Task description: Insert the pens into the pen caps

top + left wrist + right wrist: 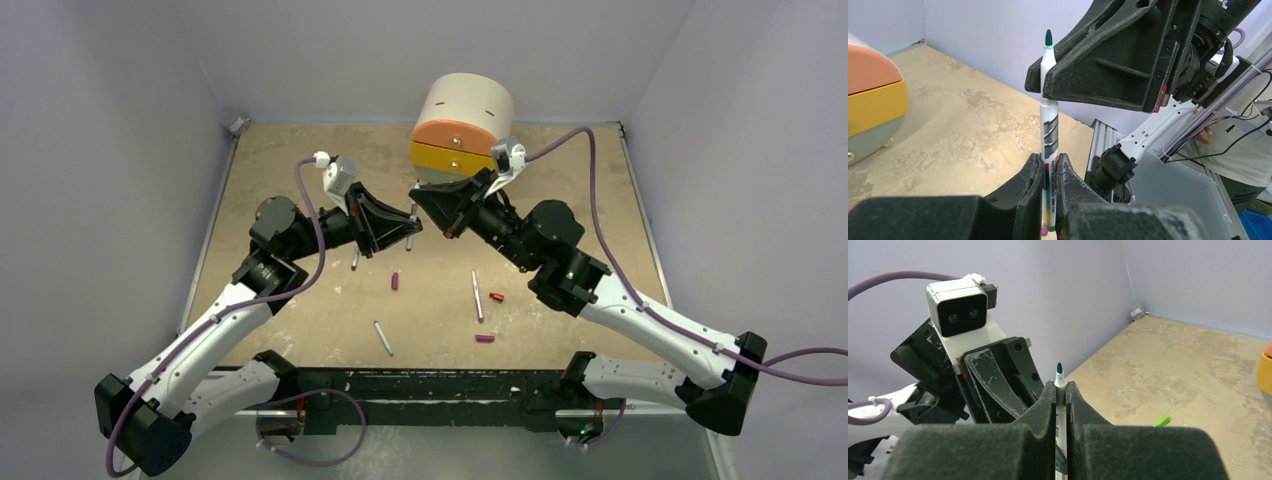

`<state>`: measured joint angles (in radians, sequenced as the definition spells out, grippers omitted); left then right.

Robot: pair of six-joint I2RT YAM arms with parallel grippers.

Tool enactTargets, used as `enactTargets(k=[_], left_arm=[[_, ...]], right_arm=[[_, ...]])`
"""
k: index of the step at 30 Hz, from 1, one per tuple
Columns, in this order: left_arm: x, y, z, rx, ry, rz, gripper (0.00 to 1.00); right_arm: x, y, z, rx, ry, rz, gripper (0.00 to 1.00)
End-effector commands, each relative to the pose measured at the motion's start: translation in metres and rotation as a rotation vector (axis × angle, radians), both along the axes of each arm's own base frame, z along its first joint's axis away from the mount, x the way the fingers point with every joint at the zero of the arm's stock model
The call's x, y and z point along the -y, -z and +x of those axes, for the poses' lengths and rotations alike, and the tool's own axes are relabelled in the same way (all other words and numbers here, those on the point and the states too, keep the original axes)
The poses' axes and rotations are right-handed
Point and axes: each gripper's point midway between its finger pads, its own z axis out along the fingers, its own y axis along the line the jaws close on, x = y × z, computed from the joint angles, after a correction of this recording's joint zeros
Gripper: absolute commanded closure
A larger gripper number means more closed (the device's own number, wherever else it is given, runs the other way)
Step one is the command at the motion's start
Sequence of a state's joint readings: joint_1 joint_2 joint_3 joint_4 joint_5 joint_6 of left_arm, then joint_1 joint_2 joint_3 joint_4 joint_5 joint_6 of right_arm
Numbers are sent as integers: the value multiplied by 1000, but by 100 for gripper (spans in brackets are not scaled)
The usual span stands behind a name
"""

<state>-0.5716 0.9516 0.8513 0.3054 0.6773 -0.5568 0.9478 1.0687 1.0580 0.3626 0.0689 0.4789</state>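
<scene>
A green-tipped pen (pixel 1049 130) with a white barrel stands upright between both grippers. My left gripper (pixel 1049 172) is shut on its lower barrel. My right gripper (pixel 1060 392) is shut on the same pen (pixel 1060 380) just below the tip. In the top view the grippers meet above the table's middle back, left (pixel 404 226) and right (pixel 421 199). Three more pens lie on the table (pixel 354 260), (pixel 477 295), (pixel 382 338). Two magenta caps (pixel 395 281), (pixel 485 339) and a red cap (pixel 497 297) lie among them. A green cap (pixel 1162 420) lies on the table in the right wrist view.
A round container (pixel 462 125) with orange and yellow drawers stands at the back, just behind the right gripper. The tan table (pixel 300 310) is walled at the back and both sides. A black rail (pixel 420 385) runs along the near edge.
</scene>
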Motion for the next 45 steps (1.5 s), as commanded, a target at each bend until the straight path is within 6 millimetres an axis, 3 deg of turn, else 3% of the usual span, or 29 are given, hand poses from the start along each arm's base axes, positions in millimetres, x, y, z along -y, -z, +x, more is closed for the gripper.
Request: enactTargets(k=[1,5,8,10,16,21,24,26,35,40,43,45], left_arm=[[-4,-24,-7,72,9,-42,100],[-3,-26,-6,70,6,-46,99],[-4,-28,-5,69,-6,-52,76],[-5,-30,-4,69,-14,-64,69],[-4,-38,-3,66,-9,-128,67],[-6,-45,-1,71,-31,-163,72],[-4,-43,-3,65,-10,-160,83],[-3,-41,-6,61,12,-151,99],[-2,-26,-7,43,20,-111,100],[-7,-15,4,55,-59,-37,100],[-12,-2,18,37,-139,38,100],[-16,5,25,26,-185,91,100]], right_arm=[[-1,-18,-3,32,-15,49,100],[-3,-16,-3,31,-26,49,100],[-2,-21,-6,35,-34,71,100],[-2,-25,-9,41,-45,93,100],[-5,-25,-13,39,-81,115,100],[-6,-22,-14,33,-87,113,100],[-4,-23,-16,33,-86,120,100],[-3,-22,-15,33,-80,122,100],[5,-24,-12,30,-44,122,100],[20,-19,-3,6,51,93,66],[42,-10,3,-32,147,62,58],[59,10,9,-96,233,26,56]])
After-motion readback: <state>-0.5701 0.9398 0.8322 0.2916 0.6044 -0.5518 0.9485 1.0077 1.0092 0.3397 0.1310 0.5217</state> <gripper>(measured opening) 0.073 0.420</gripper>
